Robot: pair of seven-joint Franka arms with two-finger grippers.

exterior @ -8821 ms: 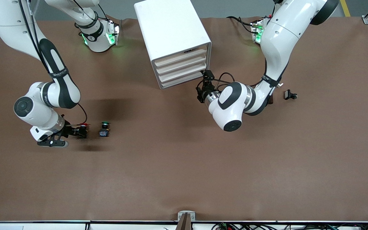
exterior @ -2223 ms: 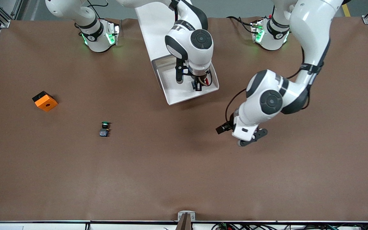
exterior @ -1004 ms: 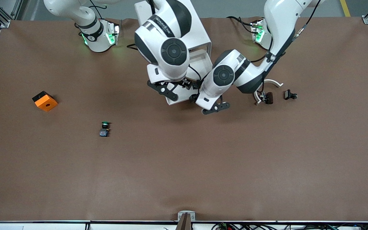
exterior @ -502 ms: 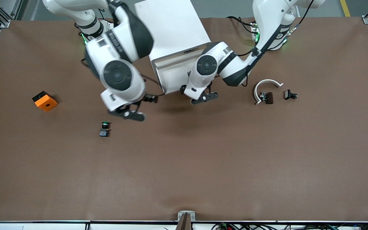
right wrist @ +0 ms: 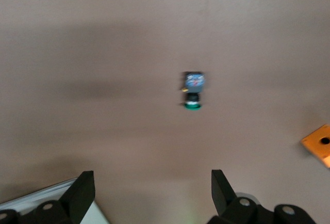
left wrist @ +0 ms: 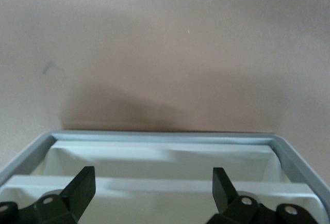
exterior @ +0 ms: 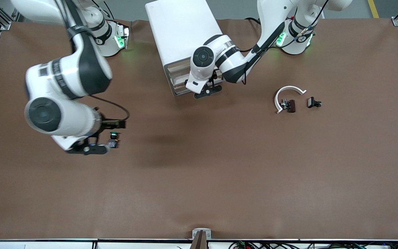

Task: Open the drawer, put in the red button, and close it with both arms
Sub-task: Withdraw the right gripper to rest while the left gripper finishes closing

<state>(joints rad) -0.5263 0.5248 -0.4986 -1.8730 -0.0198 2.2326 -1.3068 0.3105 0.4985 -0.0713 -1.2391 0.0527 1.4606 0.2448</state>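
Observation:
The white cabinet [exterior: 181, 31] stands near the arms' bases. Its three cream drawer fronts [exterior: 178, 79] look flush, none pulled out. The red button is out of view. My left gripper [exterior: 215, 76] is at the cabinet's front, open and empty. In the left wrist view its fingers [left wrist: 82, 182] stand wide apart over the cabinet's frame [left wrist: 154, 136] and white panels. My right gripper [exterior: 116, 123] is open and empty, over the table well above the green-capped button [exterior: 113, 135]. The right wrist view shows its spread fingers [right wrist: 85, 188] and that button [right wrist: 193, 91].
An orange cube [right wrist: 319, 144] lies near the green button; the right arm hides it in the front view. A white curved piece [exterior: 288, 91], a small dark part [exterior: 291, 105] and a small black part [exterior: 313, 102] lie toward the left arm's end.
The open drawer has gone back into the cabinet, with the left hand following its front. The right arm has swung away from the cabinet to over the green button.

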